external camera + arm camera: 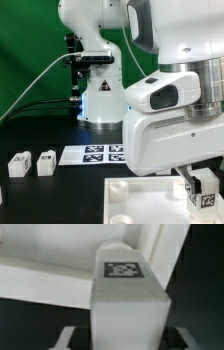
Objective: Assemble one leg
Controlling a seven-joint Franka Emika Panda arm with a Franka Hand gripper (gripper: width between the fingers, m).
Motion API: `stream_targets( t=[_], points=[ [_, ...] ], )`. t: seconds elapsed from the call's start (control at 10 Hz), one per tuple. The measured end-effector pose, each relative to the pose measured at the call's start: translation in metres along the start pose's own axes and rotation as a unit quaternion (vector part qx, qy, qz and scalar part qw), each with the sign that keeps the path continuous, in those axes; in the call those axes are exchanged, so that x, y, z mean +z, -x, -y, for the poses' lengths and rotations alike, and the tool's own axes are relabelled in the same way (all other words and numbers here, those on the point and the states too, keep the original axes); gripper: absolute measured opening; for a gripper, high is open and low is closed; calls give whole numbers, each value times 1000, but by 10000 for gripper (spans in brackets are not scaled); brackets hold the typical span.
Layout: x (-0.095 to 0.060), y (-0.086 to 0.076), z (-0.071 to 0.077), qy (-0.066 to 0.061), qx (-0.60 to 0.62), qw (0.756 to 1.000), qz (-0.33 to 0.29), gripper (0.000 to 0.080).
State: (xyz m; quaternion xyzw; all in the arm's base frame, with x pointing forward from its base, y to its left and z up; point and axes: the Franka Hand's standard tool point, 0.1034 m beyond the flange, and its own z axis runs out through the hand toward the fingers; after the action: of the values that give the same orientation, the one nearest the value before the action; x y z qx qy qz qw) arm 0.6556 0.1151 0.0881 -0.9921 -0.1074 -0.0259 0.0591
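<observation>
Closest in, by the counter's near edge toward the exterior view's right, the hand [200,180] is clamped on the leg [207,186], a small white block with a black-and-white tag on one face. The wrist view shows the block rising from between the two fingers [68,336], held by the end nearest the wrist. Just beside it, along the same near edge, lies the big white tray-like panel [135,195]. The leg sits close against the panel's corner region, but I cannot tell whether the two touch. The step in hand, I judge, is seating this leg at that corner. To do it well, hold the block upright and square to the panel's edges, bring it slowly over its seat, and push or turn only once it sits flush, since a tilted start would likely jam. The grip needs to be firm enough that the block cannot twist between the fingers. Farther back, toward the edge on the exterior view's left, a spare leg [18,163] and a second spare leg [46,162] stand side by side. The marker board [95,153] lies beyond, mid-counter, and the arm's base [100,105] stands nearest the far edge.
</observation>
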Motion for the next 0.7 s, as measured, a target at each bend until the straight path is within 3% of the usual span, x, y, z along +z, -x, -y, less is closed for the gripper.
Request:
stream_targets(
  t=[0.2,0.4,0.6,0.7],
  points=[
    [0,0,1,-3,92,996,-17,288],
    [-1,7,-5,2,251,968,-23,288],
    [0,10,-14,-21,424,905,-20,290],
    [0,12,-14,-22,472,881,-11,291]
  ],
)
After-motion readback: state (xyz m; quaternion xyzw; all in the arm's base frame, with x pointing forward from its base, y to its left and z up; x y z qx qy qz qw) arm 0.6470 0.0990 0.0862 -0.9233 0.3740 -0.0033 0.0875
